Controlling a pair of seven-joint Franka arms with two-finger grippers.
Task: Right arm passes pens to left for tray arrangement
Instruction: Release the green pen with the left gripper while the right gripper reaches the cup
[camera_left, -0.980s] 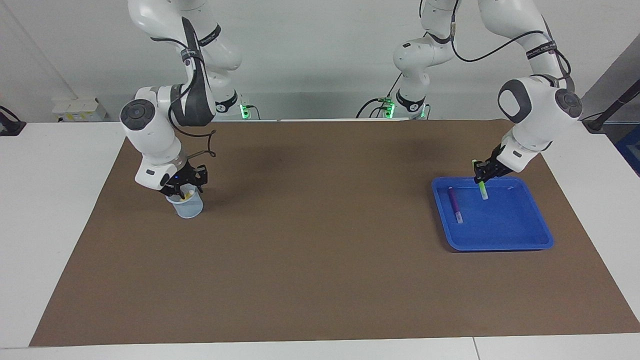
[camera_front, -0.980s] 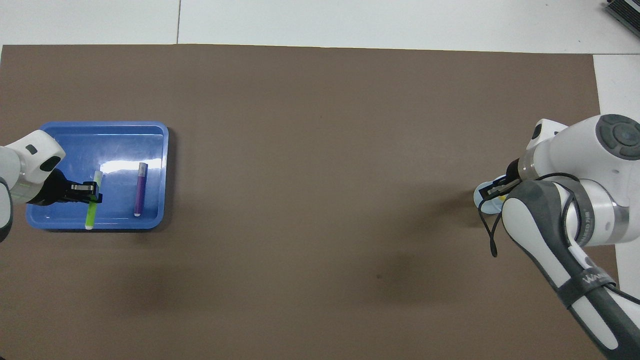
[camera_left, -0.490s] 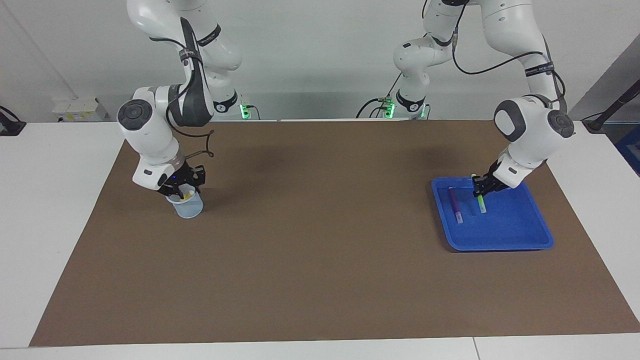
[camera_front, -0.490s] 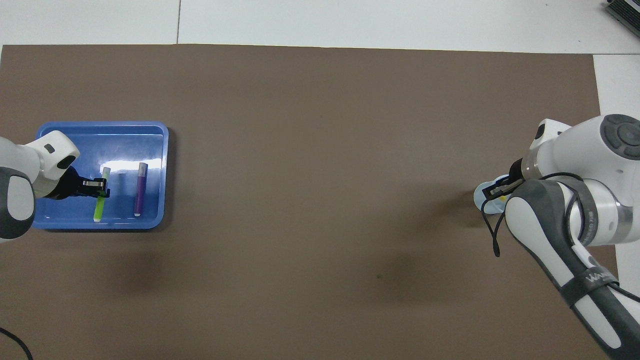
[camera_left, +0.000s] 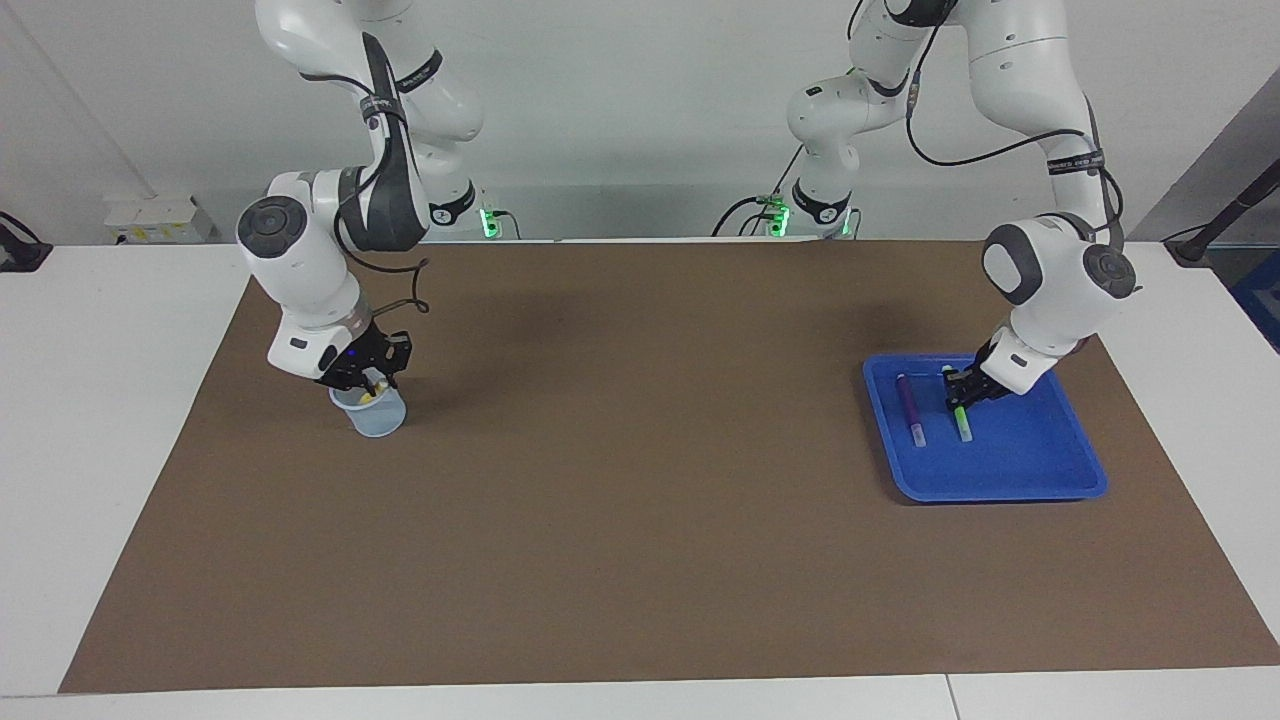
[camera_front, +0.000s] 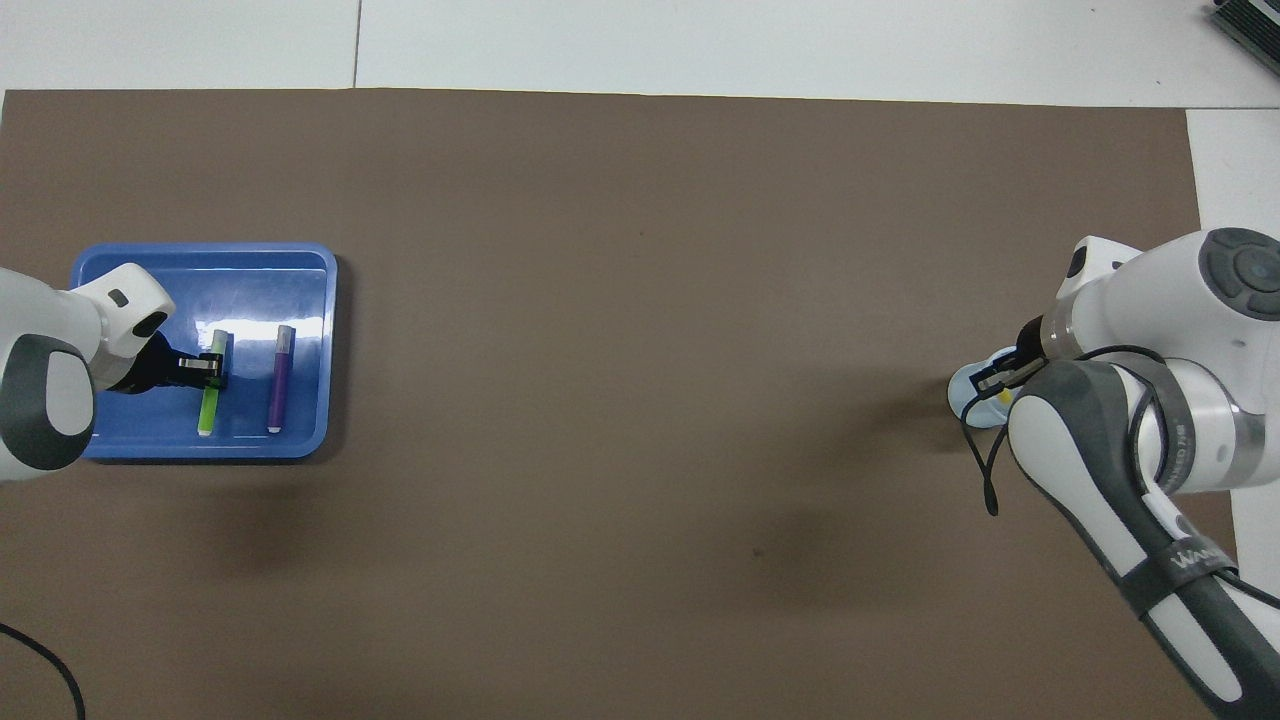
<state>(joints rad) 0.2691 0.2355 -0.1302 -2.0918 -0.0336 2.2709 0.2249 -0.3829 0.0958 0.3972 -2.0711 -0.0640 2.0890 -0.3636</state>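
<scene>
Purple pen (camera_left: 910, 409), green pen (camera_left: 959, 416) side by side in blue tray (camera_left: 1040, 470).

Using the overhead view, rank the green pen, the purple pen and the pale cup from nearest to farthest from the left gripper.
1. Green pen, held in the left gripper, in the blue tray.
2. Purple pen, lying beside the green pen in the tray.
3. Pale cup, at the right arm's end, under the right gripper.

No legible text; black arm bands (camera_front: 1180, 565) carry unreadable white lettering.
</scene>
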